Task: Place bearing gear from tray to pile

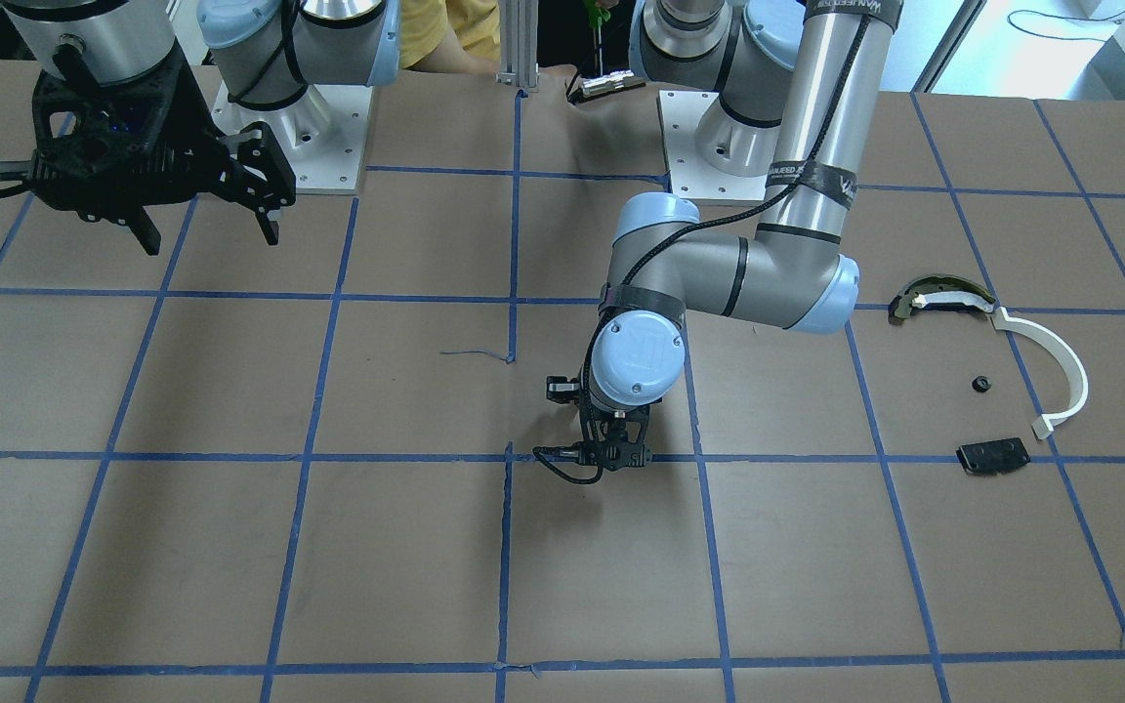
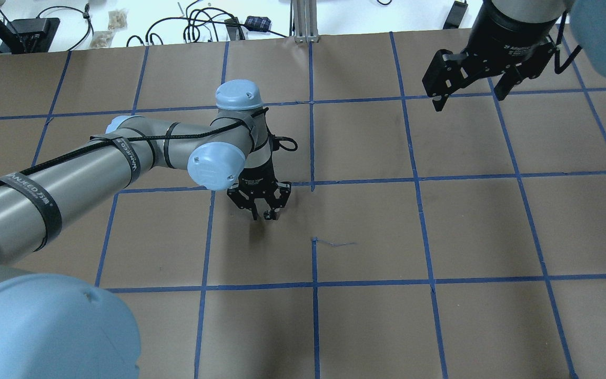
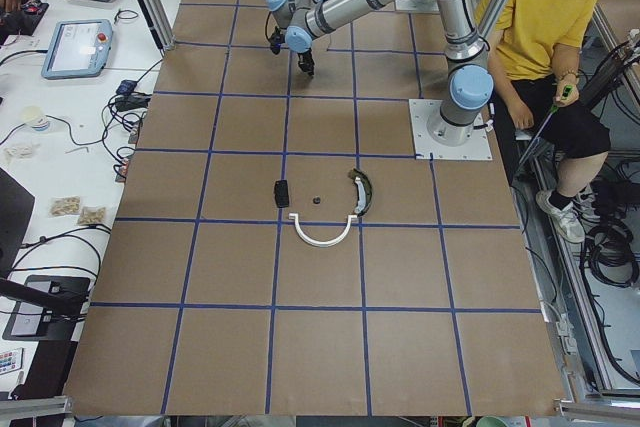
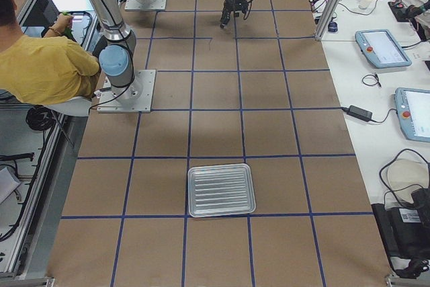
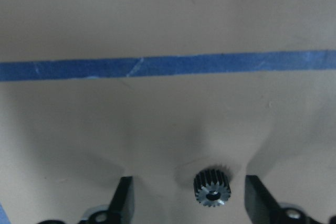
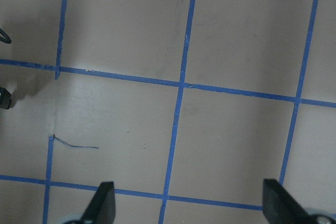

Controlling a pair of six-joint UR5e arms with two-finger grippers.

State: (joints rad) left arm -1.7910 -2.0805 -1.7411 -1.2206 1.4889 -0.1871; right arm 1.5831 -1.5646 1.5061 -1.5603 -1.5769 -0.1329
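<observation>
- While the bearing gear (image 5: 212, 188) lies flat on the bare counter (image 5: 168, 14), outside both tray and pile, the left claw (image 2: 264, 215) is poised straight over it, jaws spread wide and nothing gripped.
- In the left wrist view the gear is seen off-centre, nearer one finger than the other. A small sideways correction is judged worthwhile before closing, so that the gear is not shoved along the paper by the first finger to touch.
- The fingertips should be brought right down to the counter, since the gear is low and thin. A closure made too high would probably slip over the teeth.
- A gentle squeeze across the toothed rim is advised, then a straight lift before any travel.
- The pile is found well apart from the gear, toward the robot's left end: a white arc (image 1: 1061, 363), an olive-edged curved piece (image 1: 943, 296), a black plate (image 1: 992, 456) and a small dark round part (image 1: 980, 384).
- The tray (image 4: 222, 190) is seen far from the gear at the opposite end, its ribbed floor shown bare.
- The right claw (image 2: 467, 99) is held high, well apart from the gear, jaws wide and empty. No interference is expected from it.
- A blue tape line (image 5: 168, 65) runs just beyond the gear and a loose blue thread (image 2: 334, 243) lies near it. Neither is judged a hindrance.
- A person in yellow (image 3: 545, 17) is seated behind the robot, far from the gear.
</observation>
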